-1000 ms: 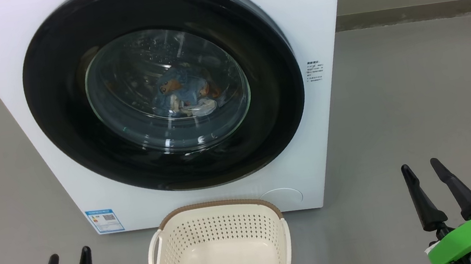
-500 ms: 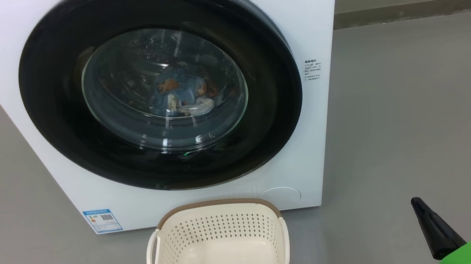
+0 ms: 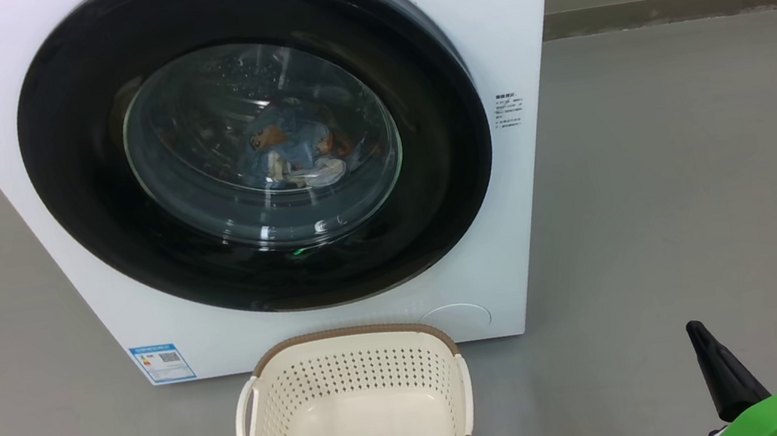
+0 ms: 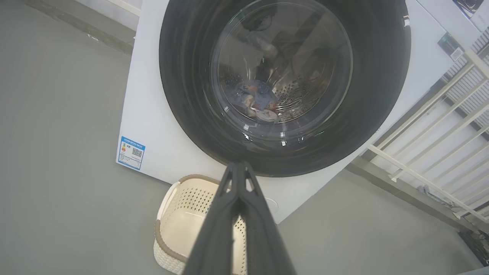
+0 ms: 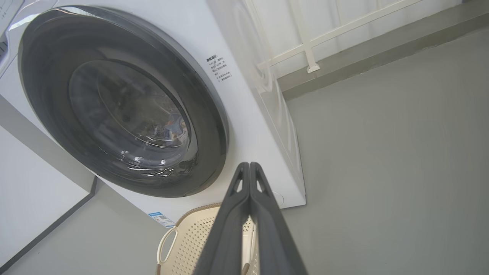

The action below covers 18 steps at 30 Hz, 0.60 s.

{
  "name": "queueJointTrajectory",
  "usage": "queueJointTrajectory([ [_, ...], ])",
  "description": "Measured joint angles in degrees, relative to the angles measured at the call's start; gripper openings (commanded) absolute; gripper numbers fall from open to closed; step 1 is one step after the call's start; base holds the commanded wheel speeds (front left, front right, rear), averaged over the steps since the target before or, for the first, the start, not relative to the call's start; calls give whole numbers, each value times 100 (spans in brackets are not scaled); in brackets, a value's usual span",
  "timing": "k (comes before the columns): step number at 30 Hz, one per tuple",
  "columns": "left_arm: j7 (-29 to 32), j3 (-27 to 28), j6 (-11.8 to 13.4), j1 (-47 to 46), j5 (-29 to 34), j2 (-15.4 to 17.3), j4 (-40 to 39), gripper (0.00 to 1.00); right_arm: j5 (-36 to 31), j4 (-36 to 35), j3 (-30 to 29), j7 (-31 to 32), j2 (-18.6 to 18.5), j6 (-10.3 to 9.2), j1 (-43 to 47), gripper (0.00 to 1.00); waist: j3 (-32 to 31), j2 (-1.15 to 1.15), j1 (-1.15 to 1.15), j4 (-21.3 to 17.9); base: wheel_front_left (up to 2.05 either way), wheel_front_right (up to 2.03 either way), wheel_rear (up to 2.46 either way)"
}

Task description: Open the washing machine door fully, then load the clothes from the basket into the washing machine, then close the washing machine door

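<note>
Washing machine door [image 3: 196, 146] flush on the washing machine [image 3: 503, 4], clothes [image 3: 292, 157] inside behind the glass. Basket [image 3: 341, 340] empty on the floor just in front. Left gripper [image 4: 237, 168] and right gripper [image 5: 249, 166]: fingers pressed together, holding nothing. Risk: latch may not have caught, so the door could pop ajar; low arms could clip the basket.

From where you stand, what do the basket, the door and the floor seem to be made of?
Basket: matt cream plastic, likely moulded, judging by its even punched holes; the brown rim looks woven but may be plastic too. Door: glossy black ring, probably plastic, showing faint reflections; its window looks like clear glass, see-through with bright glints. Floor: smooth grey, perhaps coated concrete.
</note>
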Motion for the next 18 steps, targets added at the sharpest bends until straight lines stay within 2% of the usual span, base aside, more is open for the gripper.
queueJointTrajectory([
  [18, 227, 259, -91, -115, -728, -233, 55, 0, 951, -56, -237, 298, 116, -1, -27, 0, 82, 0, 0, -83, 0, 0, 0],
])
